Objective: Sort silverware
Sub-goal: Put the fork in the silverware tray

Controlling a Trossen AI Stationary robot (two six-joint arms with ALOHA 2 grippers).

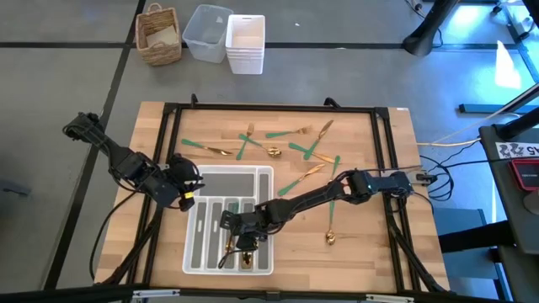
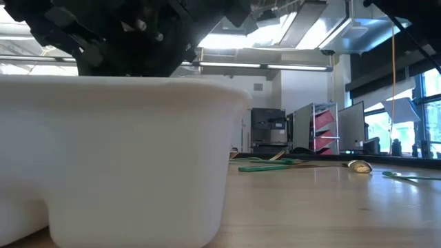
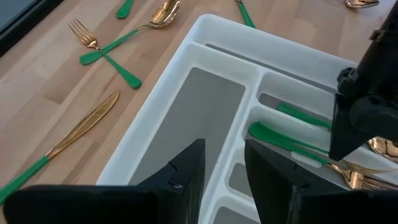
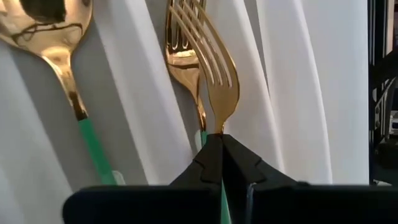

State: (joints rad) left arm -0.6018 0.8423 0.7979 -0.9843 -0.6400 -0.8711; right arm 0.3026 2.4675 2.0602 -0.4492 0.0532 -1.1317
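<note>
Silverware lay in two groups when you looked: a scatter of gold-headed, green-handled pieces (image 1: 290, 145) on the far half of the wooden table (image 1: 362, 244), one spoon (image 1: 332, 237) alone near the right side, and a few pieces already in the white organizer tray (image 1: 199, 252). You could see the right gripper (image 4: 221, 146) down in the tray's slim compartments, its fingers pressed together on the neck of a gold fork (image 4: 211, 68), whose tines pointed away from the wrist. That fork sat over a second fork in the same slot, and a spoon (image 4: 53, 37) rested in the neighbouring slot. Your left gripper (image 3: 222, 168) hung over the tray's left edge, by its wide compartment, fingers slightly apart and holding nothing. Beyond the tray on that side, you would have noticed a knife (image 3: 74, 137), a fork (image 3: 99, 51) and a spoon (image 3: 134, 31) on the bare wood.
</note>
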